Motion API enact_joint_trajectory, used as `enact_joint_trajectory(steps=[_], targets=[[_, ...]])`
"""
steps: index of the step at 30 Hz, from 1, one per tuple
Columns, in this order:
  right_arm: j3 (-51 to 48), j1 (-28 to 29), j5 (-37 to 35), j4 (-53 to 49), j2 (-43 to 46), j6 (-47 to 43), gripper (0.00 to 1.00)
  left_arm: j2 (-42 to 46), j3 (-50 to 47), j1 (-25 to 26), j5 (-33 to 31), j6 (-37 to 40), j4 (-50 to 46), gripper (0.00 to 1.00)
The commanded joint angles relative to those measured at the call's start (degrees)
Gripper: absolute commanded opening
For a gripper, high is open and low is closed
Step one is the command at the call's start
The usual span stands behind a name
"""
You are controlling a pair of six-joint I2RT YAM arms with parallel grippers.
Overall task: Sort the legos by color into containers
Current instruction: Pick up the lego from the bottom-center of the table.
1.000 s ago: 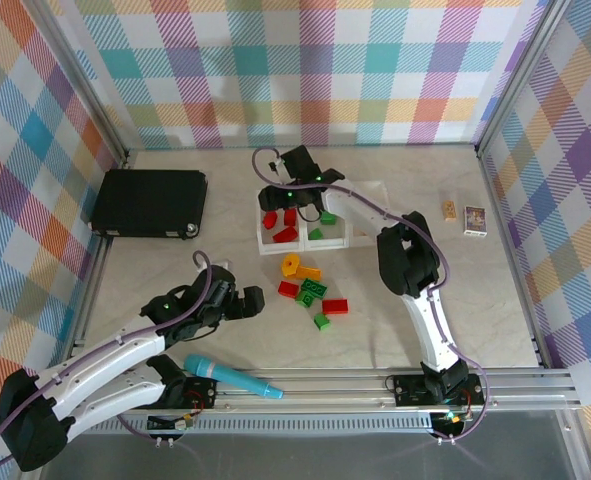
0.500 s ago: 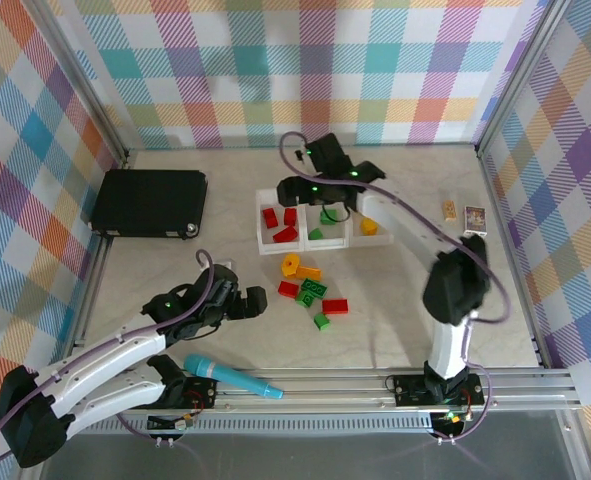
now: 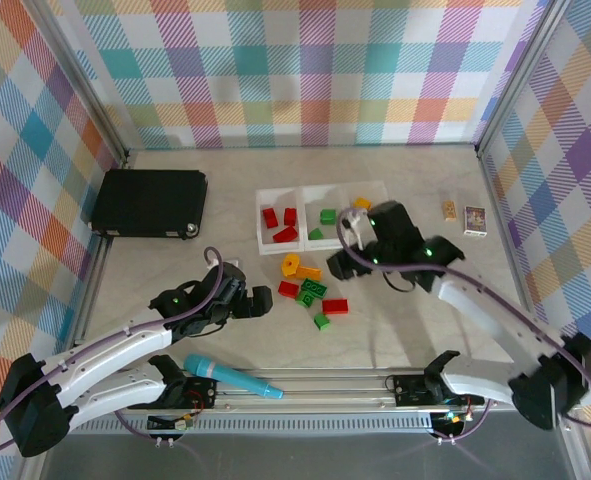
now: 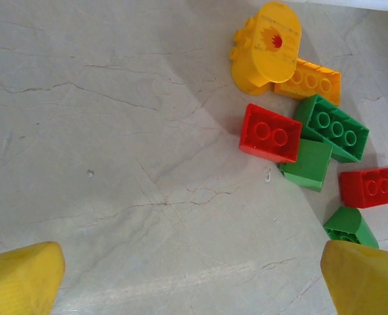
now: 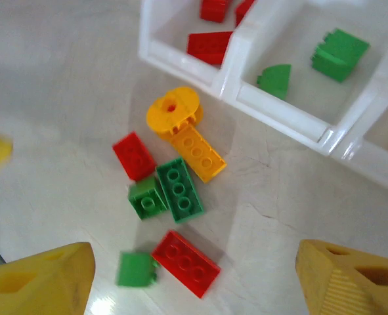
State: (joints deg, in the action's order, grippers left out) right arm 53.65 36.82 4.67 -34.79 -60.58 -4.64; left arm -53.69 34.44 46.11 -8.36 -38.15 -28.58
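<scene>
Several loose legos lie mid-table: a round yellow one [image 3: 291, 264], an orange brick [image 3: 309, 271], a red brick [image 3: 288, 289], a green brick [image 3: 311, 291], a long red brick [image 3: 335, 306] and a small green piece [image 3: 321, 321]. The containers [image 3: 275, 249] stand behind them in a row. The left bin holds red bricks [image 3: 280, 225], the middle one green [image 3: 325, 218] and the right one a yellow piece [image 3: 363, 203]. My right gripper [image 3: 347, 263] hovers open over the pile, behind the long red brick [image 5: 186, 262]. My left gripper [image 3: 261, 303] is open and empty, left of the pile [image 4: 270, 133].
A flat black case [image 3: 150, 202] lies at the back left. A long teal object [image 3: 232, 377] rests near the front rail. Two small printed cards [image 3: 473, 220] sit at the right. Bare tabletop stretches in front of the left gripper [image 4: 194, 282].
My right arm swung back from over the containers to above the loose pile, with its jaws wider than before. The left gripper barely moved.
</scene>
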Motion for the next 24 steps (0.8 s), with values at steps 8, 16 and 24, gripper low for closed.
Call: enact_joint_trajectory(steps=[8,16,24], targets=[[-14.41,0.27,9.13,6.77,1.44,-35.08,0.84,8.65,-3.45,0.86,-4.34,-2.06,-3.21,1.00],[-14.23,0.27,8.39,12.80,-10.17,-42.16,0.83,10.32,-5.25,0.75,-5.16,-2.13,-4.10,1.00],[-16.65,1.41,7.79,19.15,-13.94,-44.81,0.82,10.77,-6.30,0.76,-5.61,-1.81,-3.85,1.00]])
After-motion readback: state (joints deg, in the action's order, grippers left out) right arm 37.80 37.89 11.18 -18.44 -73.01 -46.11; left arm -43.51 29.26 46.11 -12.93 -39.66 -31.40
